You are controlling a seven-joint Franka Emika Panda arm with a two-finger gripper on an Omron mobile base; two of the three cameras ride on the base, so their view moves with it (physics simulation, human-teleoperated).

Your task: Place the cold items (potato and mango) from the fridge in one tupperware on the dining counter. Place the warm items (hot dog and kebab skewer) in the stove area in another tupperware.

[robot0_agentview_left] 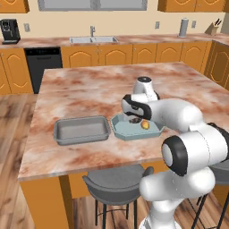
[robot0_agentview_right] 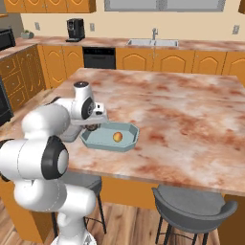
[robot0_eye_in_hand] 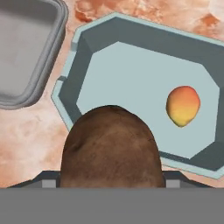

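Hand view: potato (robot0_eye_in_hand: 109, 146) sits large between the fingers at the bottom edge; they show on both sides of it. The jaws stand wide and are clamped on the potato (grip judged from the potato sitting right at the hand, above the tub). Its lower part is hidden by the grey band of the hand.

Left base view: gripper (robot0_agentview_left: 136, 120) is mostly masked by the white forearm; a dark lump under the hand is the potato (robot0_agentview_left: 134, 120), small and hard to read. Right base view: gripper (robot0_agentview_right: 94, 126) hangs over the near-left end of the blue tub (robot0_agentview_right: 131, 139), with the potato (robot0_agentview_right: 92, 127) a dark blur under it.

Containers, two in all, side by side on the island counter (robot0_agentview_left: 89, 89), close but not touching:
- blue tub (robot0_eye_in_hand: 131, 30) (octagonal): holds one mango (robot0_eye_in_hand: 183, 105), lying on the floor of the tub towards one end. Also seen at (robot0_agentview_left: 145, 125) and (robot0_agentview_right: 117, 137).
- grey tub (robot0_agentview_left: 60, 134) (rectangular): nothing visible inside; in the hand view it (robot0_eye_in_hand: 52, 65) is cut off at the corner, and in the right base view the arm hides it.

Count: one potato, held above the blue tub; one mango, in the blue tub; two tubs; two stools (robot0_agentview_left: 114, 183) at the counter edge, partly hidden by the arm.
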